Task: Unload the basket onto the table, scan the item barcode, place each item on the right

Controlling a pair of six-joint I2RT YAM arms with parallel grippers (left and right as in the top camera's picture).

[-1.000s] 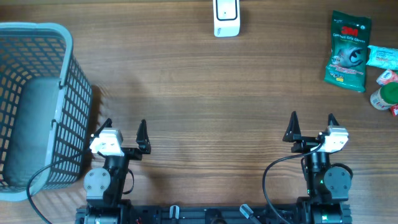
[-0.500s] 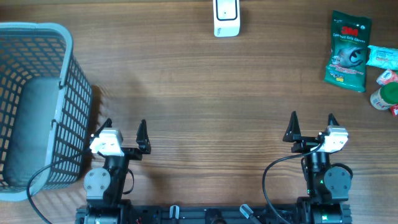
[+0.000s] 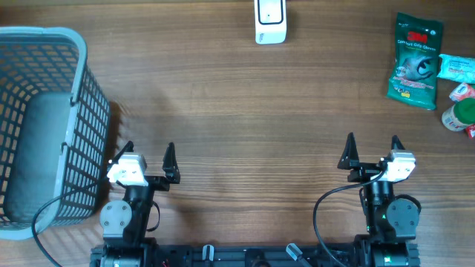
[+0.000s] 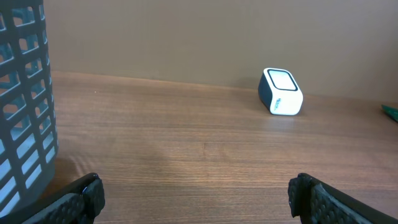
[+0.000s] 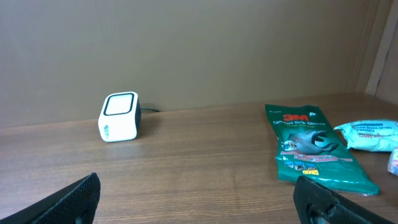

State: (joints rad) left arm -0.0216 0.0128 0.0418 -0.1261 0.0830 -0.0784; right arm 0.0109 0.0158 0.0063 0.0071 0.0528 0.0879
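Both grippers sit at the bottom of the overhead frame, the left gripper (image 3: 148, 148) and the right gripper (image 3: 372, 141) each with fingers spread wide and holding nothing. The white scanner (image 3: 270, 21) stands at the top centre. The green packet (image 3: 415, 61) lies flat at the upper right, a grey basket (image 3: 74, 44) at the left edge.

Grey mesh basket (image 3: 89, 141) stands on the left of the wooden table (image 3: 245, 111), with a plain brown wall (image 4: 186, 37) at the far side.
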